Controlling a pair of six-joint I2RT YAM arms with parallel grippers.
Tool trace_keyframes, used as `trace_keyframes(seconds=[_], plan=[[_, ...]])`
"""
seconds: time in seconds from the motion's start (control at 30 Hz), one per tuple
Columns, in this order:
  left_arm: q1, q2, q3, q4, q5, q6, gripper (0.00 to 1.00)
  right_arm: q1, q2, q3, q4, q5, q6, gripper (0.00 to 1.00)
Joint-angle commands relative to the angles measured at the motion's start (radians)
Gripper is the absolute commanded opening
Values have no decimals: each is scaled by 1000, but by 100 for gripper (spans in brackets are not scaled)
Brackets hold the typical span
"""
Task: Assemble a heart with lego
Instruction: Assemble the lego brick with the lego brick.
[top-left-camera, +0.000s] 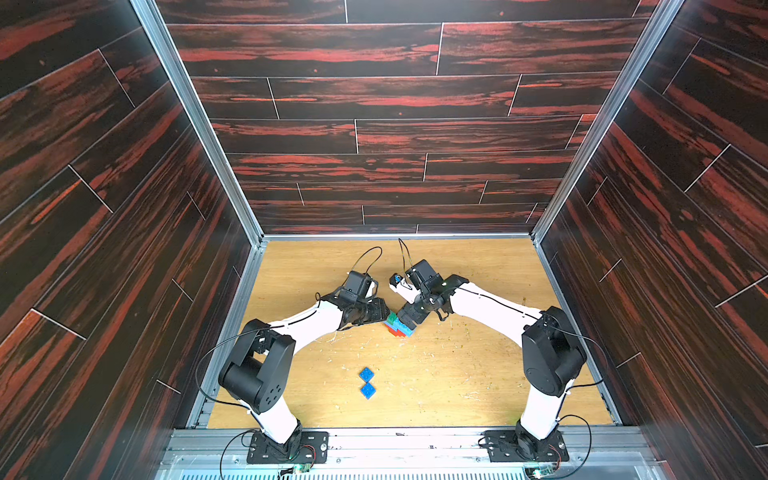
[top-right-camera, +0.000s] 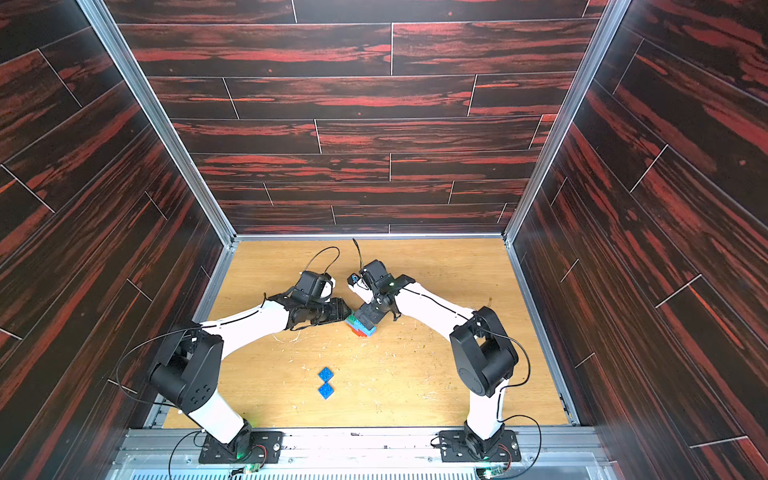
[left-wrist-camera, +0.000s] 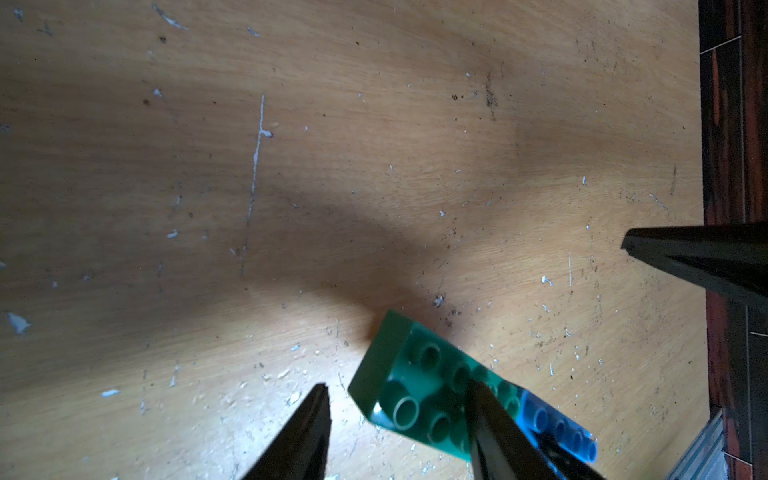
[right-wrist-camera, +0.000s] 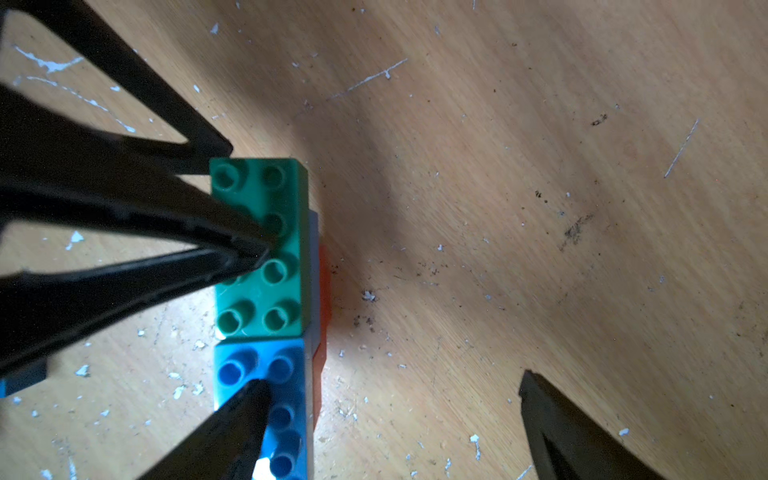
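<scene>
A partly built heart (top-left-camera: 398, 326) of studded bricks sits near the middle of the wooden table (top-left-camera: 478, 374), and both top views show it (top-right-camera: 360, 325). The right wrist view shows its top layer from close up. There a long green brick (right-wrist-camera: 286, 199) lies end to end with a light blue brick (right-wrist-camera: 249, 361), and red-orange brick (right-wrist-camera: 323, 270) peeks out beneath along one side. The left gripper (left-wrist-camera: 397, 386) reaches the heart from the robot's left with its jaws slightly apart, holding nothing. One fingertip (left-wrist-camera: 494, 415) lies on the green brick's studs, and the other sits just beside that brick's end. The right gripper (right-wrist-camera: 390, 380) reaches in from the opposite side with its jaws spread wide. One fingertip (right-wrist-camera: 237, 428) is over the light blue brick's studs, and the other is well clear above bare table. Two dark blue bricks (top-left-camera: 366, 374) (top-left-camera: 368, 390) lie loose, corner to corner. They are well apart from the heart, nearer the arms' bases.
</scene>
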Motion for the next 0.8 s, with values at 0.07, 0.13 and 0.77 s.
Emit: trace_keyframes(seconds=[0.07,0.13,0.77], plan=[[1,0,-7,-63,-13,28,56,2,30,-100,-24,18,-27,98],[1,-5,-13,-61,-13,31,56,2,26,-114,-22,26,-33,98],[-6,-64,15,-108,-54,42,57,1,-24,-80,24,12,-17,98]])
